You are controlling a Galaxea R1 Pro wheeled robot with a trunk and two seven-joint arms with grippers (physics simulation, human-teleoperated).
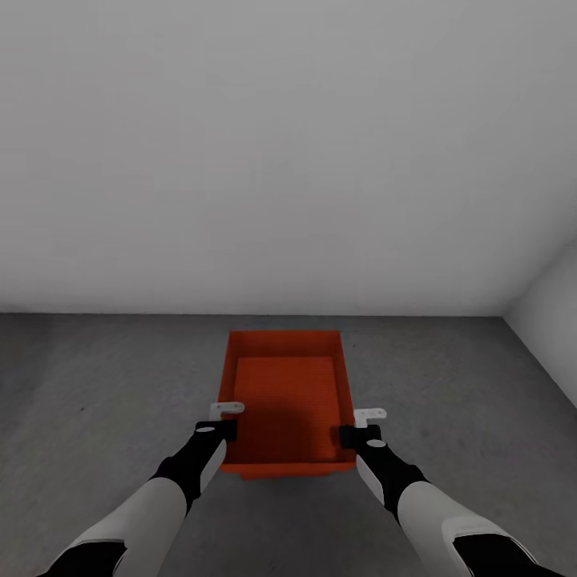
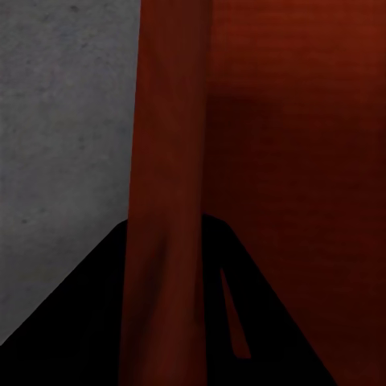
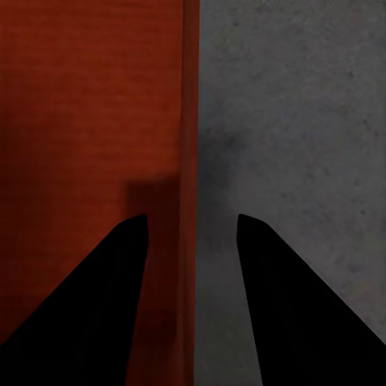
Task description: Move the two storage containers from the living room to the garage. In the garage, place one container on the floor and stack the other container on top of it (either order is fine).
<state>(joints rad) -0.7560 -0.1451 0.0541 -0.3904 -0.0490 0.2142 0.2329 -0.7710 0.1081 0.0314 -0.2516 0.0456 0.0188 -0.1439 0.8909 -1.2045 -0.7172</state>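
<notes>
Concrete floor (image 1: 96,401) spreads dark grey and mottled in front of me, meeting a plain white-grey wall (image 1: 288,160) ahead and a second wall at my right, so I am facing a bare corner of the garage. One orange-red storage container (image 1: 287,393) sits in front of me, its long sides running away from me and its open top showing a flat bottom with nothing in it. Whether it rests on the floor or hangs just above it I cannot tell from the head view; a lip of orange shows under its near edge.

My left pincer (image 1: 227,410) is at the container's left wall, near the end closest to me. In the left wrist view that thin wall (image 2: 165,201) runs straight down between my two dark fingers (image 2: 72,322), with grey floor on one side and the bin's inside on the other — the fingers sit against the wall, closed on it.

My right pincer (image 1: 369,417) is at the opposite wall, level with the left. In the right wrist view the wall's edge (image 3: 190,121) passes between my fingers (image 3: 88,305), one over the bin's inside and one over the floor, but a clear gap shows on each side — the pincer stands open, straddling the wall without squeezing it.
</notes>
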